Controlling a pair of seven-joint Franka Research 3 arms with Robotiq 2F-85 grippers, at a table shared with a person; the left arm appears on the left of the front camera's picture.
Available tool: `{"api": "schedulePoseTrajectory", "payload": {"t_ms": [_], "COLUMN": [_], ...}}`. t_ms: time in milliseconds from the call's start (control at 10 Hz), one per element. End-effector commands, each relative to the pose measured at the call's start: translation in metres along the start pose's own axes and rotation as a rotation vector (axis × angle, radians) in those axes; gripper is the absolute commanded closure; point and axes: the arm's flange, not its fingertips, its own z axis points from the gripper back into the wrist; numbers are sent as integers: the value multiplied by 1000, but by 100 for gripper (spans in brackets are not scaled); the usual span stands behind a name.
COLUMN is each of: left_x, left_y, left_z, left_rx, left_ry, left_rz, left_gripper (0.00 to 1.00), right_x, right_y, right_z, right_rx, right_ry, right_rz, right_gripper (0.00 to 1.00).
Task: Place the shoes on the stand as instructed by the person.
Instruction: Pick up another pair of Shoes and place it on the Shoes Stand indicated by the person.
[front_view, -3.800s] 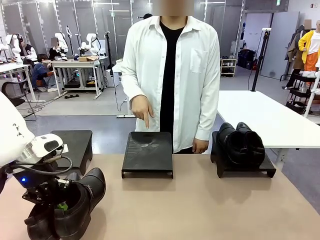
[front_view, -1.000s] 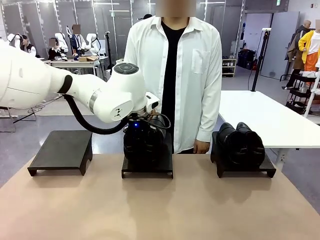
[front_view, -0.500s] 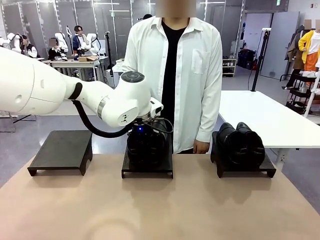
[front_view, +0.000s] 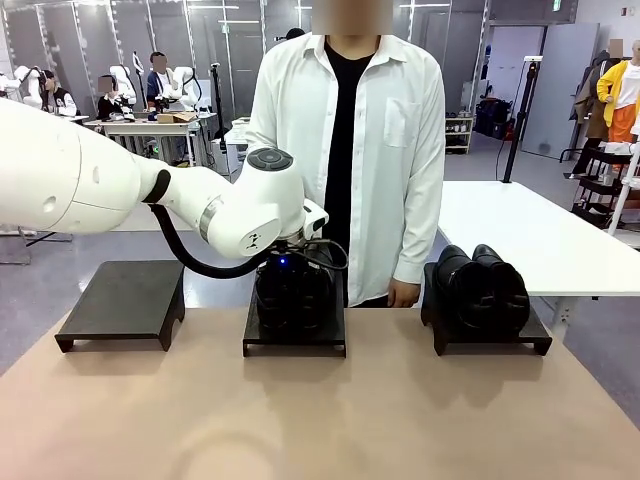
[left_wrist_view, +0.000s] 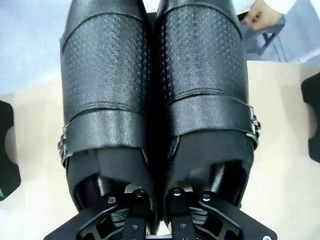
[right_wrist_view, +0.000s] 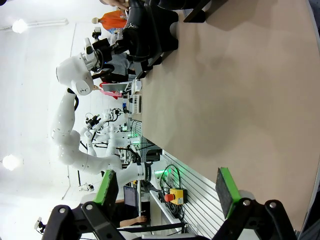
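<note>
Shoe pair (left_wrist_view: 155, 100) sits on the middle stand (front_view: 294, 341), in front of the person (front_view: 350, 150); other pair (front_view: 480, 285) is on the right stand (front_view: 490, 340). Your left gripper (left_wrist_view: 155, 200) has its fingers down in the heel openings, inner walls between them; can't tell if it's let go. Risk: lift w/ leather snagged and you drag the pair off. Right gripper (right_wrist_view: 167, 192) is wide open, nothing in it.

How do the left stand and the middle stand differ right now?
The left stand is bare; the middle stand carries a pair of black shoes. The left stand has nothing above it; the left gripper is down at the heels of the shoes on the middle stand. The person is right behind the middle stand, not the left stand. Both are low black platforms along the far edge of the table.
</note>
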Motion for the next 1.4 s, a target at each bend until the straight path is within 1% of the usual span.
{"api": "schedulePoseTrajectory", "payload": {"t_ms": [0,100,200,300,500,600,700,800,1000,1100,1300], "left_x": [4,3,3,3,1,0,-2,-3,-8,7,7], "left_y": [2,3,3,2,2,3,4,6,8,1,1], "left_z": [-9,-7,-4,1,11,12,14,17,24,14,14], "left_rx": [21,23,12,8,0,-9,-13,0,18,-6,-6], "left_ry": [-43,-37,-39,-39,-48,-30,-17,-24,10,-23,-23], "left_rz": [22,32,36,39,55,68,77,82,76,57,57], "left_gripper": [54,22,16,0,0,9,0,0,0,0,0], "right_x": [-3,-3,-3,-3,-3,-3,-3,-3,-3,-3,-3], "right_y": [2,2,2,2,2,2,2,2,2,2,2], "right_z": [-1,-1,-1,-1,-1,-1,-1,-1,-1,-1,-1], "right_rx": [-11,-11,-11,-11,-11,-11,-11,-11,-11,-11,-11], "right_ry": [4,4,4,4,4,4,4,4,4,4,4], "right_rz": [7,7,7,7,7,7,7,7,7,7,7], "right_gripper": [0,0,0,0,0,0,0,0,0,0,0]}}
